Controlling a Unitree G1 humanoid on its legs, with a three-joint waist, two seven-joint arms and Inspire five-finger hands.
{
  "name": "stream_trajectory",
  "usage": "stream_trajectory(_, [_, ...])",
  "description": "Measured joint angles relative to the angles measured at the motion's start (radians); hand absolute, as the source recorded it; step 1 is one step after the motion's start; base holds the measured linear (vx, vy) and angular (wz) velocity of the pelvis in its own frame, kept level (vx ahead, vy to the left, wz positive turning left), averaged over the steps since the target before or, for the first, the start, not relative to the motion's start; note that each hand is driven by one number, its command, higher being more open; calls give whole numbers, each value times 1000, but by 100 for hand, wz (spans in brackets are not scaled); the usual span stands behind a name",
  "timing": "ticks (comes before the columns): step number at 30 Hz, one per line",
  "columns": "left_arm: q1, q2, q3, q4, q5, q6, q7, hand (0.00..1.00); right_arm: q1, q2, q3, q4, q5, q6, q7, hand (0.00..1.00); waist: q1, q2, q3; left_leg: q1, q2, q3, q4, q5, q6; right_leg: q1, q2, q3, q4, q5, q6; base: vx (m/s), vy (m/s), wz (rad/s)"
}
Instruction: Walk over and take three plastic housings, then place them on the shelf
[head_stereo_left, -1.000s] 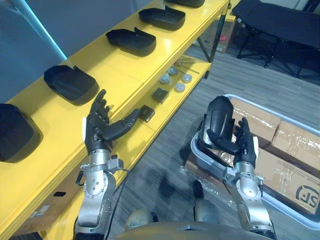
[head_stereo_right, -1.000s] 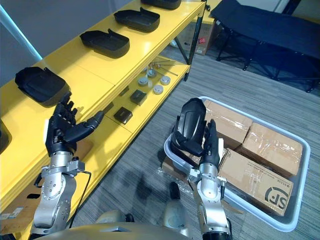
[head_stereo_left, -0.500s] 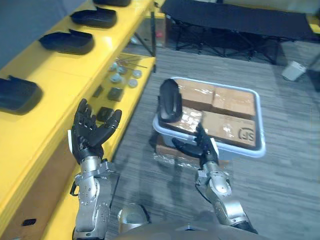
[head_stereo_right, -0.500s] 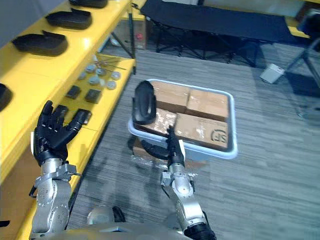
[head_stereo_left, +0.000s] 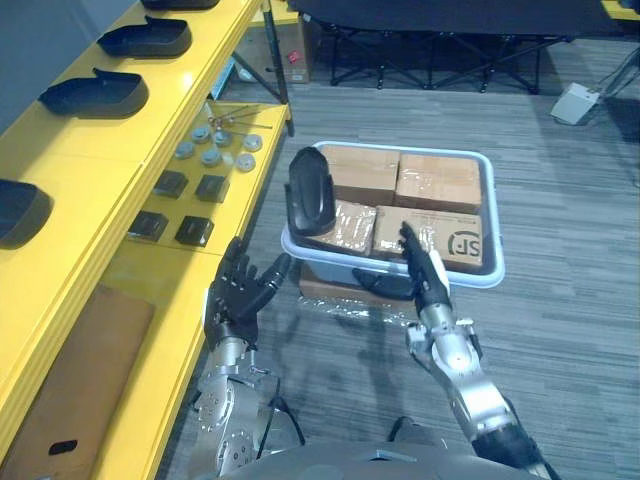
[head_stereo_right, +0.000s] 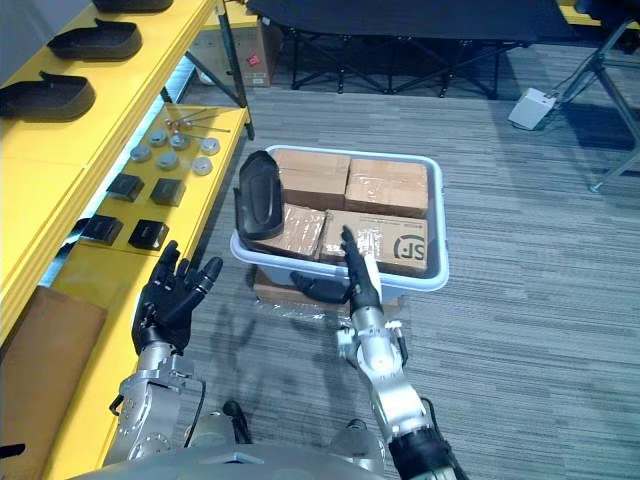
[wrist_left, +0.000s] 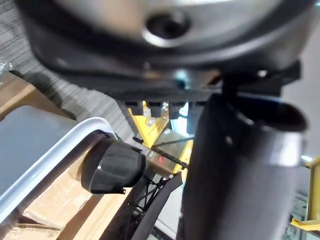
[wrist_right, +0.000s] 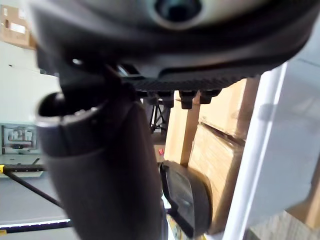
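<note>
A black plastic housing (head_stereo_left: 308, 190) stands upright in the left end of a pale bin (head_stereo_left: 492, 268), leaning on the cardboard boxes inside. My right hand (head_stereo_left: 426, 276) is open with straight fingers, just before the bin's near rim and to the right of the housing, holding nothing. My left hand (head_stereo_left: 240, 292) is open with spread fingers, between the yellow shelf (head_stereo_left: 70, 150) and the bin, also holding nothing. More black housings (head_stereo_left: 92, 93) lie in a row on the shelf's top board. The right wrist view shows the housing (wrist_right: 182, 200) beyond the bin's rim (wrist_right: 260, 150).
Several taped cardboard boxes (head_stereo_left: 440, 185) fill the bin, which rests on a flat wrapped box (head_stereo_left: 330, 292). Small grey discs (head_stereo_left: 212, 150) and black blocks (head_stereo_left: 190, 232) lie on the lower shelf board. A black folding cot (head_stereo_left: 430, 30) stands behind, and a white box (head_stereo_left: 578, 100) sits on the carpet.
The camera has swung from the shelf toward the bin, which now looks farther off. My right hand, close against the housing a second ago, is now apart from it. The left hand has dropped lower.
</note>
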Motion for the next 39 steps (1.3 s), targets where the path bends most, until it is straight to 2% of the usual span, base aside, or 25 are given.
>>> stream_trajectory(3, [-13, 23, -51, 0, 24, 38, -55, 100, -136, -21, -81, 158, 18, -1, -35, 100, 24, -5, 3, 1, -65, -11, -24, 7, 28, -7, -60, -29, 29, 13, 23, -67, 163, 26])
stream_trajectory(5, [-41, 37, -60, -1, 66, 45, -79, 100, -294, -52, -113, 333, 84, -3, -46, 100, 25, -6, 24, -34, -88, -43, -5, 6, 52, -13, -92, -62, 37, 23, 36, -104, 149, 48])
stream_trajectory(6, [-78, 44, -63, -1, 68, 45, -100, 100, -439, -88, -140, 482, 122, -2, -55, 100, 37, 0, 52, -78, -96, -66, 20, 7, 63, -33, -103, -85, 36, 34, 41, -204, 143, 51])
stream_trajectory(7, [-120, 52, -79, -1, 67, 45, -114, 100, -560, -140, -174, 595, 143, -2, -68, 100, 62, 20, 87, -122, -98, -82, 37, 11, 71, -55, -104, -101, 30, 52, 35, -229, 139, 45])
stream_trajectory(8, [-142, 57, -88, -1, 63, 44, -121, 100, -611, -167, -184, 632, 159, -3, -70, 100, 79, 30, 105, -138, -100, -88, 41, 15, 77, -64, -105, -105, 26, 62, 34, -230, 127, 39])
stream_trajectory(10, [-168, 63, -108, 1, 58, 43, -140, 100, -767, -258, -178, 727, 169, -9, -69, 100, 108, 65, 176, -182, -111, -117, 50, 32, 99, -69, -105, -140, 2, 90, 36, -190, 118, 38])
stream_trajectory(13, [-168, 86, -144, 32, 30, 42, -143, 100, -885, -309, -122, 824, 235, -20, -64, 100, 140, 73, 209, -229, -111, -137, 77, 36, 106, -90, -104, -158, 0, 100, 35, -83, 74, 21])
stream_trajectory(17, [-173, 103, -187, 96, -5, 41, -143, 100, -959, -315, -68, 902, 237, -20, -64, 100, 163, 72, 241, -243, -111, -164, 94, 37, 109, -87, -105, -172, 11, 99, 32, -21, 20, 11])
stream_trajectory(20, [-213, 100, -229, 128, -10, 32, -141, 100, -1039, -358, -15, 987, 236, -14, -65, 100, 193, 94, 268, -282, -106, -182, 112, 37, 109, -121, -108, -178, 40, 90, 21, -77, 18, 5])
stream_trajectory(22, [-231, 100, -243, 151, -23, 14, -139, 100, -1083, -381, -7, 1013, 226, 19, -69, 100, 209, 103, 287, -302, -104, -185, 121, 39, 112, -145, -115, -177, 60, 85, 15, -88, 28, 1])
stream_trajectory(27, [-236, 99, -261, 228, -47, 7, -100, 100, -1158, -428, 44, 1040, 186, 160, -130, 100, 241, 109, 307, -338, -104, -192, 131, 44, 120, -182, -129, -178, 84, 80, 11, -51, 19, 3])
stream_trajectory(28, [-234, 98, -262, 237, -47, 4, -86, 100, -1176, -434, 47, 1047, 186, 186, -143, 0, 245, 109, 308, -348, -105, -197, 134, 45, 121, -190, -132, -183, 90, 75, 11, -35, 4, 10])
stream_trajectory(31, [-234, 99, -263, 241, -52, 0, -70, 100, -1198, -437, 61, 1061, 169, 250, -166, 0, 255, 110, 308, -360, -108, -204, 142, 46, 121, -198, -142, -191, 110, 63, 9, -30, 3, 10])
stream_trajectory(34, [-234, 98, -262, 241, -74, -5, -71, 100, -1202, -479, 64, 1077, 148, 279, -172, 0, 271, 110, 308, -361, -115, -209, 138, 50, 122, -203, -157, -196, 137, 47, 8, -21, 0, 8])
stream_trajectory(39, [-232, 99, -254, 240, -326, -6, -163, 100, -1208, -560, 81, 1113, 145, 290, -129, 0, 266, 113, 309, -358, -140, -232, 89, 84, 120, -205, -175, -225, 156, 33, 10, -15, -11, 18])
